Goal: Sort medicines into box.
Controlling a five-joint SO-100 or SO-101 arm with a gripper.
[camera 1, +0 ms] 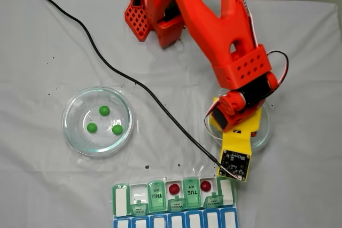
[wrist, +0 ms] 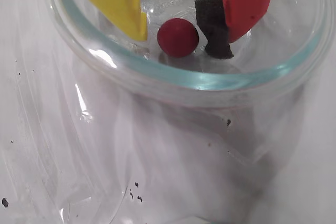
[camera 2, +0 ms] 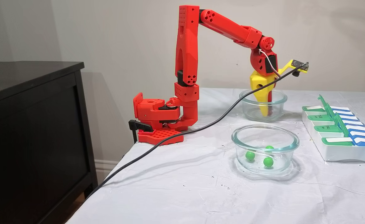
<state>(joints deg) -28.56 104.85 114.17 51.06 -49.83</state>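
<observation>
In the wrist view my gripper (wrist: 181, 40) is lowered into a clear glass dish (wrist: 173, 80), open, with its yellow finger (wrist: 121, 3) left and its red finger with a black foam pad (wrist: 212, 24) right. One red medicine ball (wrist: 178, 38) lies on the dish floor between them, close to the pad. In a fixed view the gripper (camera 2: 267, 112) dips into the far dish (camera 2: 247, 104). Three green medicine balls (camera 1: 104, 110) sit in the left dish (camera 1: 69, 116). The box (camera 1: 120, 198) lies at the bottom edge, lids up, with two red balls (camera 1: 173, 188) in separate white cells.
A black cable (camera 1: 133, 81) runs diagonally across the white cloth from the upper left to the wrist camera board (camera 1: 236, 161). The arm's red base (camera 1: 141, 17) is clamped at the table's far edge. A dark cabinet (camera 2: 30, 124) stands beside the table.
</observation>
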